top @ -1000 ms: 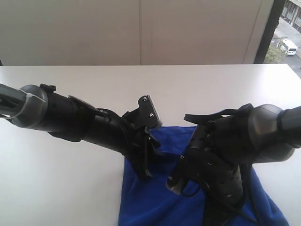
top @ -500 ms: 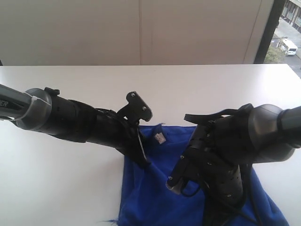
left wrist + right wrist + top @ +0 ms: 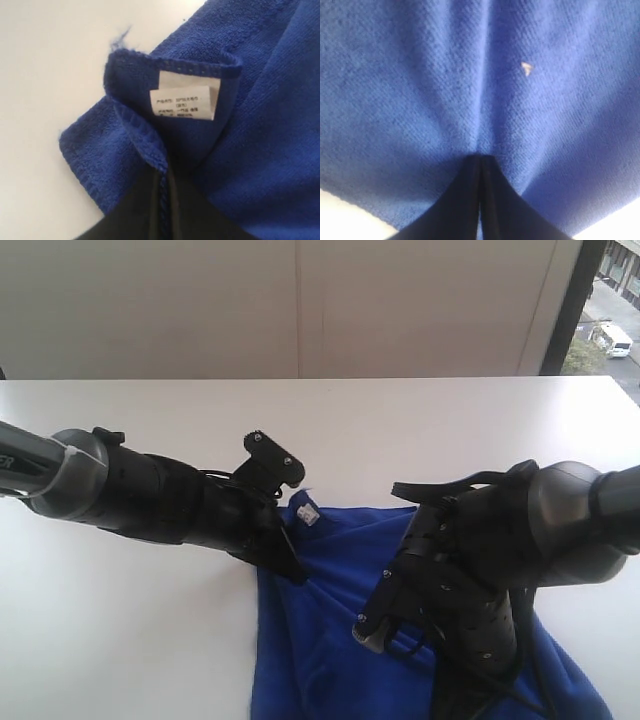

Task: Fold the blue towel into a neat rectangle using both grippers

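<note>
At five o'clock the right gripper (image 3: 480, 159) was clenched on a fuzzy ridge of the towel (image 3: 330, 650), which lay crumpled on the smooth white table (image 3: 130, 640). Farther off, toward eleven o'clock of it, the left gripper (image 3: 162, 172) pinched the stitched hem beside the rectangular white tag (image 3: 184, 102).

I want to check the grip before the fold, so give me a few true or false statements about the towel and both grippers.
The left gripper is shut on the hem of the blue towel near the white tag. True.
The right gripper hangs open above the towel. False: it is shut, pinching the cloth.
The towel lies as a neat rectangle. False: it is bunched and creased.
The table is white. True.
</note>
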